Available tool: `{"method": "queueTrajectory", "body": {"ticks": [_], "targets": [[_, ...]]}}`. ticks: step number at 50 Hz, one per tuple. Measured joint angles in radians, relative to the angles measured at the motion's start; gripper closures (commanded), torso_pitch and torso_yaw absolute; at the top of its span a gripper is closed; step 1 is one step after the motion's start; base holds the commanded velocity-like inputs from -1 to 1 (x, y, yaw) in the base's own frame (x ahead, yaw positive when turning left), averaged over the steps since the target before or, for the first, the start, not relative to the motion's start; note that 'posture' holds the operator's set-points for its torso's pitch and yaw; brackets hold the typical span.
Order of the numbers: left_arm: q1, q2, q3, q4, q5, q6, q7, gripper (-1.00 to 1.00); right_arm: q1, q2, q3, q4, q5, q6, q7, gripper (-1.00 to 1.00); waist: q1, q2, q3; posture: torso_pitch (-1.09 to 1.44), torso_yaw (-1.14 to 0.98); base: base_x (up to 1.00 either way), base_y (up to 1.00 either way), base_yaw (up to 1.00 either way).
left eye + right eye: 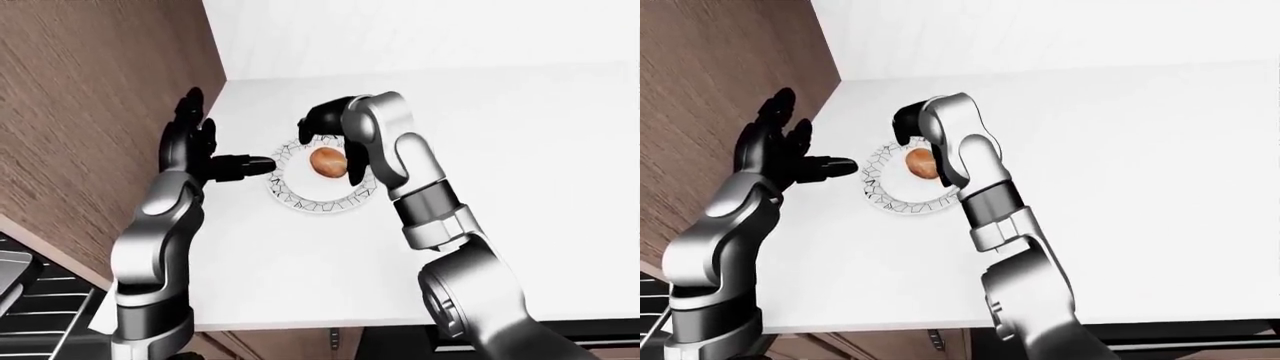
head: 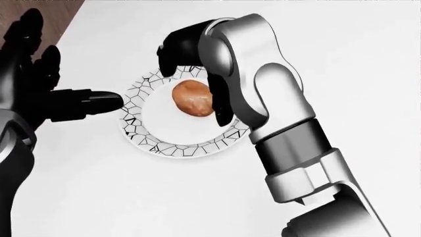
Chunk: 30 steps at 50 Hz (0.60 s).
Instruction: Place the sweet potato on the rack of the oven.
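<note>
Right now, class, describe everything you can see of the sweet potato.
The sweet potato is a small, stubby, orange-brown lump with a mottled, slightly glossy skin. It lies in the white middle of a round plate with a black crackle-patterned rim. The right hand curls over it; whether the fingers touch it cannot be told.

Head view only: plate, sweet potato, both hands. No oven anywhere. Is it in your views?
Observer: Left-eye view, bottom-left corner: dark wire bars below the counter edge, possibly the oven rack.
Operator: What's left of the left hand?
Observer: A wood-grain panel rises beside the counter, close to the left hand.
Operator: And past the plate?
Observer: In the right-eye view a white wall stands above the plate, with counter between them.
</note>
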<state>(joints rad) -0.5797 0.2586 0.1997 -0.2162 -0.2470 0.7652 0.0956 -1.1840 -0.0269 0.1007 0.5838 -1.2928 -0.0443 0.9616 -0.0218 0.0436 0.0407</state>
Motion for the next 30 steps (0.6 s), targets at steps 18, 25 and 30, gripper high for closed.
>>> {"method": "queueTrajectory", "body": {"ticks": [18, 25, 30], "targets": [[-0.002, 0.002, 0.001, 0.007, -0.004, -0.004, 0.001, -1.00, -0.011, 0.005, 0.002, 0.102, 0.001, -0.009, -0.104, -0.46, 0.000, 0.001, -0.003, 0.00, 0.00, 0.00, 0.00, 0.00], [-0.001, 0.003, 0.002, -0.002, -0.007, 0.000, 0.002, -1.00, -0.008, 0.013, 0.008, 0.111, 0.002, -0.007, -0.143, -0.47, 0.000, 0.001, -0.003, 0.00, 0.00, 0.00, 0.00, 0.00], [-0.002, 0.004, 0.003, 0.001, -0.008, -0.001, 0.003, -1.00, -0.012, 0.015, 0.008, 0.121, 0.001, -0.005, -0.153, -0.45, 0.001, 0.000, -0.004, 0.00, 0.00, 0.00, 0.00, 0.00]]}}
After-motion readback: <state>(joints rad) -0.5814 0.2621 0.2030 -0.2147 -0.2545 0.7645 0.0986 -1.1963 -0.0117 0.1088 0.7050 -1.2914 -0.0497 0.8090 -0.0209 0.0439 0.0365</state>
